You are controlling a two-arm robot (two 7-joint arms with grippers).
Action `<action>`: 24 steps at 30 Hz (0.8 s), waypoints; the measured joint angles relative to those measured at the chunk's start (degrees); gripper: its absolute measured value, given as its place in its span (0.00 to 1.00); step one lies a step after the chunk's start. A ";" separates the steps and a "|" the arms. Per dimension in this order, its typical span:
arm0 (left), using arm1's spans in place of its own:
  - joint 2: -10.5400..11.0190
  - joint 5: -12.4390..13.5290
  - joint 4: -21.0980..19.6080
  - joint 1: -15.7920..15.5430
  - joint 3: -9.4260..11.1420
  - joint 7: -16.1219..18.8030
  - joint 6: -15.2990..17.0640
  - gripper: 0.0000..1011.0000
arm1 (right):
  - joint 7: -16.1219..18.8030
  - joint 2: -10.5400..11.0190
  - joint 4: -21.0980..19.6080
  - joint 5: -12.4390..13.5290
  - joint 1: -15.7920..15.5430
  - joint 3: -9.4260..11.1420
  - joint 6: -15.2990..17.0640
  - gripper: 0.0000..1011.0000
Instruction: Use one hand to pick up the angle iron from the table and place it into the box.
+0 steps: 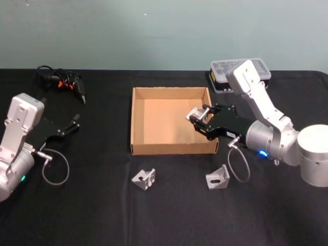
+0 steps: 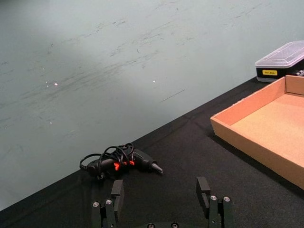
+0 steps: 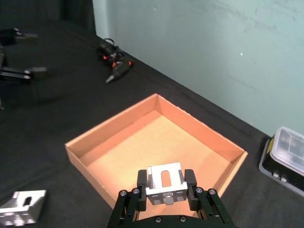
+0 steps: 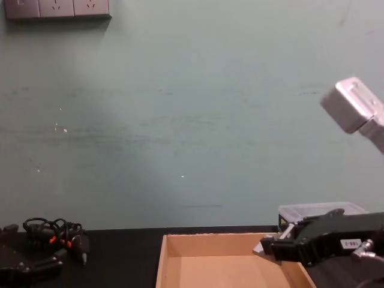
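Three angle irons: one angle iron (image 1: 196, 113) in the right claw (image 1: 200, 117), a second angle iron (image 1: 144, 179) and a third angle iron (image 1: 218, 177) lying loose. One cardboard box (image 1: 169, 149). One clear-lidded plastic case (image 1: 221, 69). One black corded tool (image 1: 64, 82). Two claws, counting the left claw (image 1: 76, 123).

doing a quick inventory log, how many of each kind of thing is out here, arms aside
silver metal angle irons: 3, one held in the right claw
tan cardboard box: 1
clear-lidded black plastic case: 1
black corded hand tool: 1
total: 6
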 joint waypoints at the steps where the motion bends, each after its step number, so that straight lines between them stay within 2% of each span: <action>1: 0.00 0.00 0.00 0.00 0.00 0.00 0.00 0.99 | 0.20 -0.47 1.35 -0.18 0.65 -0.05 0.01 0.47; 12: 0.00 0.00 0.00 0.00 0.00 0.00 0.00 0.99 | 2.08 -3.65 11.21 -1.73 5.41 -1.50 -0.20 0.47; 24: 0.00 0.00 0.00 0.00 0.00 0.00 0.00 0.99 | 2.85 -5.28 15.59 -3.36 7.77 -2.42 -0.48 0.47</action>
